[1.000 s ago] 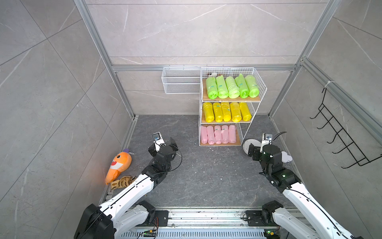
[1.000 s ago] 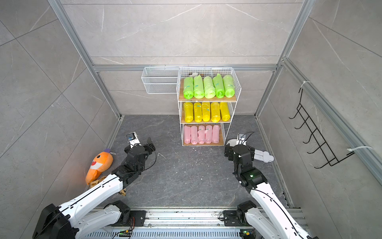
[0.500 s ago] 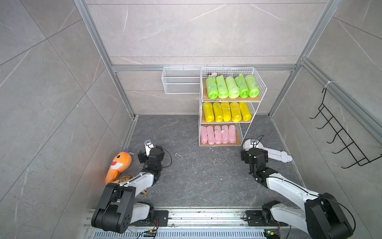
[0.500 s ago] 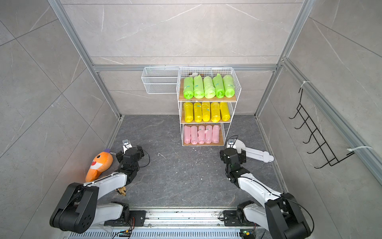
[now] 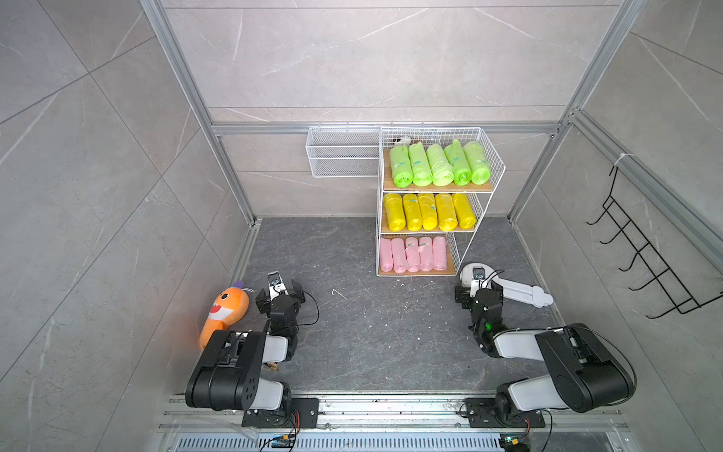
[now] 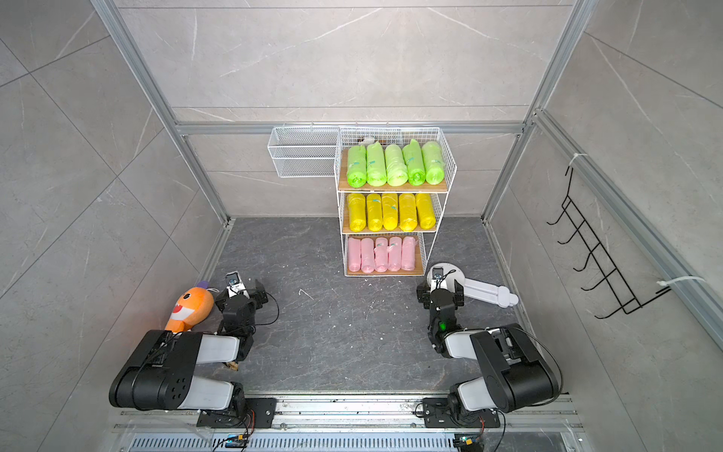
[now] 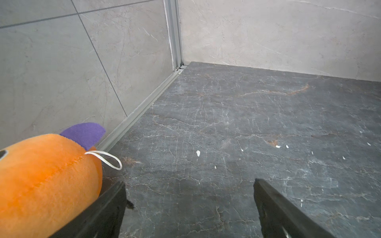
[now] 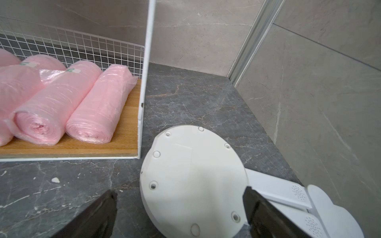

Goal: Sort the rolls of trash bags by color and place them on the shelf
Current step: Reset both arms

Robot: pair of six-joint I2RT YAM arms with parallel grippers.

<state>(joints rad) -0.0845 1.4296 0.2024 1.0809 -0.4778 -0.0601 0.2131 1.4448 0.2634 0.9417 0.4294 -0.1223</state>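
Moved since earlier: both arms have folded back low toward the rail. The left gripper [image 5: 279, 295] and right gripper [image 5: 478, 291] now sit nearer their bases, and the rolls are unchanged.
Top views, task: the shelf [image 5: 496, 172] holds five green rolls [image 5: 438, 164] on the upper tier, five yellow rolls [image 5: 426, 211] on the middle and five pink rolls [image 5: 412, 254] on the lowest. No roll lies on the counter [image 5: 371, 325], so the sorting looks finished.
Top views, arms: elbows tucked, wrists low, the left well apart from the shelf, the right close to its front right corner.
Left wrist: jaws spread wide and empty over bare counter. The orange plush shark [image 7: 47, 175] is just beside one jaw, possibly touching; hard to tell.
Right wrist: jaws wide, holding nothing. A white round-based stand [image 8: 191, 171] lies ahead on the counter, and the pink rolls lie side by side on the bottom board.
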